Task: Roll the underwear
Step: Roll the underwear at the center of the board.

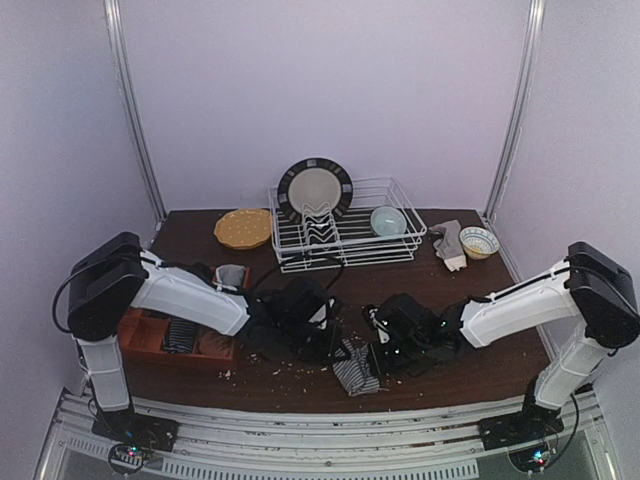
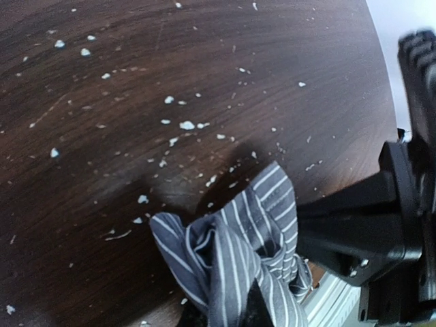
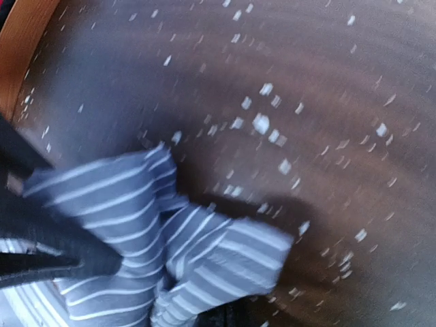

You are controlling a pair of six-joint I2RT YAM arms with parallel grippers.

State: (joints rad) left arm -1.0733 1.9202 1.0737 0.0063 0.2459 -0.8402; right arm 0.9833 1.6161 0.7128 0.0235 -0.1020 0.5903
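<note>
Lying bunched on the table (image 1: 480, 372) near its front edge between left claw (image 1: 333, 350) and right claw (image 1: 379, 357), both too buried in folds to tell open from closed: striped underwear (image 1: 355, 368), soft, light, floppy, likely best pinched along a hem.

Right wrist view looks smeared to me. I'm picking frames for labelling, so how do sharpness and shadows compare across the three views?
Right wrist: motion-blurred, with the striped underwear and white flecks smeared. Left wrist: sharp stripes and table grain, with a soft shadow just beyond the cloth. Top external: evenly lit, no glare, but the garment is tiny.
</note>
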